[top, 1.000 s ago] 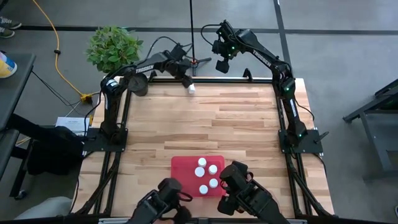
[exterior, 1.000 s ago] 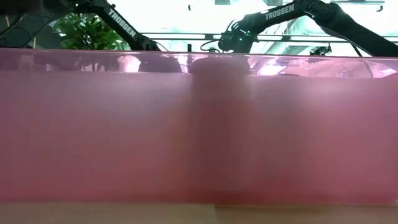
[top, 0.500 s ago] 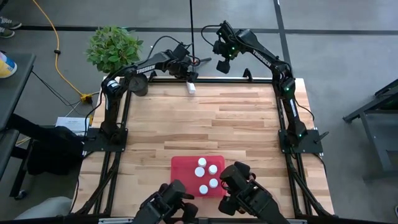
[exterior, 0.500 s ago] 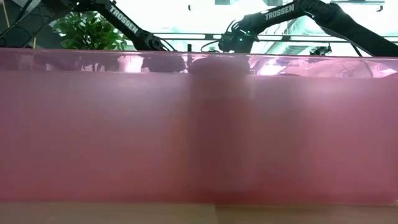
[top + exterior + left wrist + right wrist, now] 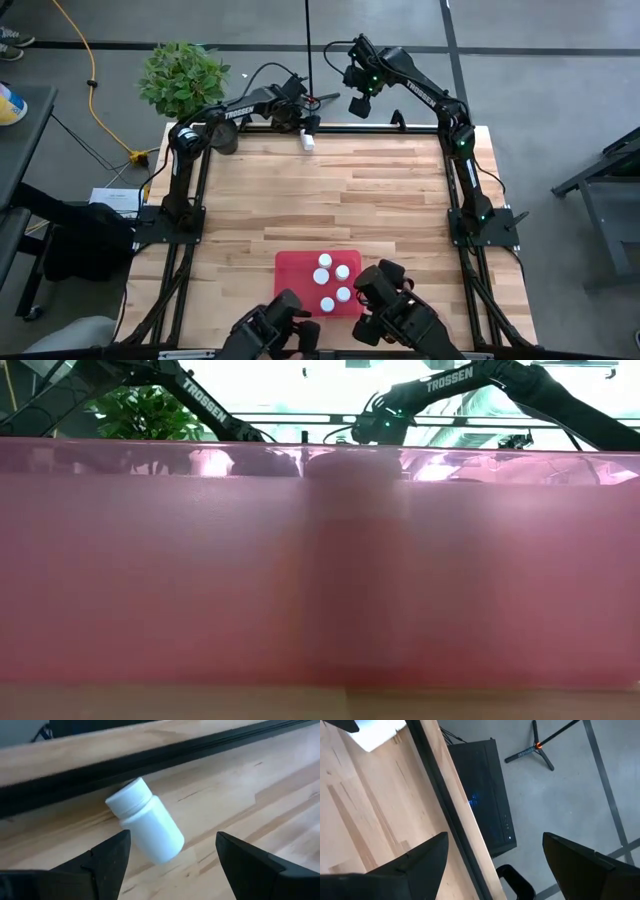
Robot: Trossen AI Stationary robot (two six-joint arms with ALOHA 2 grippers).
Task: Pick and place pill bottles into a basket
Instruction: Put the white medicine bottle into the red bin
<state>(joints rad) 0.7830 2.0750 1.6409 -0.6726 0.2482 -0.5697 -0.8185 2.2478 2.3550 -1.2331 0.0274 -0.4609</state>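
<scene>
Left gripper spread wide around a small white plastic pill bottle lying tipped at the far table edge; right gripper also wide, raised.

From table height the red basket wall fills nearly everything as a pink blur, hiding the table and whatever sits inside; one darker upright smear behind it can't be identified. From overhead the white-capped pill bottles in the basket are too small to show their bodies, and the left gripper covers part of the lying white bottle.
</scene>
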